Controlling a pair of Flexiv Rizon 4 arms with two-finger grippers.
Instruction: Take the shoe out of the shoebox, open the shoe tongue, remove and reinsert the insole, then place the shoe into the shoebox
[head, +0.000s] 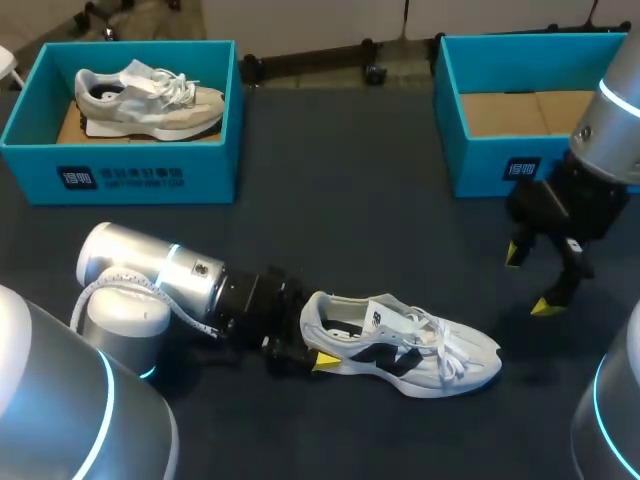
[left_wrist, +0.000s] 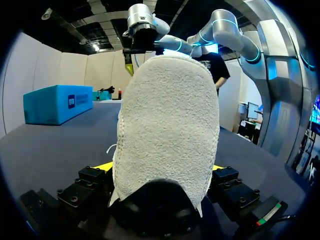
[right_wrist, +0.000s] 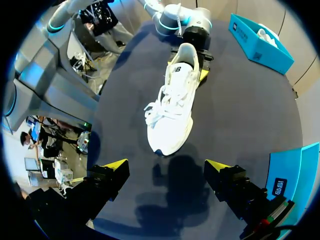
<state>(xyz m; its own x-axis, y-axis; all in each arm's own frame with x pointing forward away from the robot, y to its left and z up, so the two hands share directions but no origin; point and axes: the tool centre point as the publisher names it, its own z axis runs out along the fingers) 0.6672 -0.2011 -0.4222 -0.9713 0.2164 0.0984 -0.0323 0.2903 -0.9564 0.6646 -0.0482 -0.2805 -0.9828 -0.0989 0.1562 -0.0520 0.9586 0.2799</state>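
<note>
Dark table (head: 330, 200) | left fingers (head: 325, 360) pinch white shoe (head: 420, 345) at heel | right fingers (head: 548, 306) spread

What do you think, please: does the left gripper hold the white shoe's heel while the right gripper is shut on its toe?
Not quite: the right gripper is open, clear of the white shoe, as the right wrist view shows. The left gripper holds the heel.
</note>
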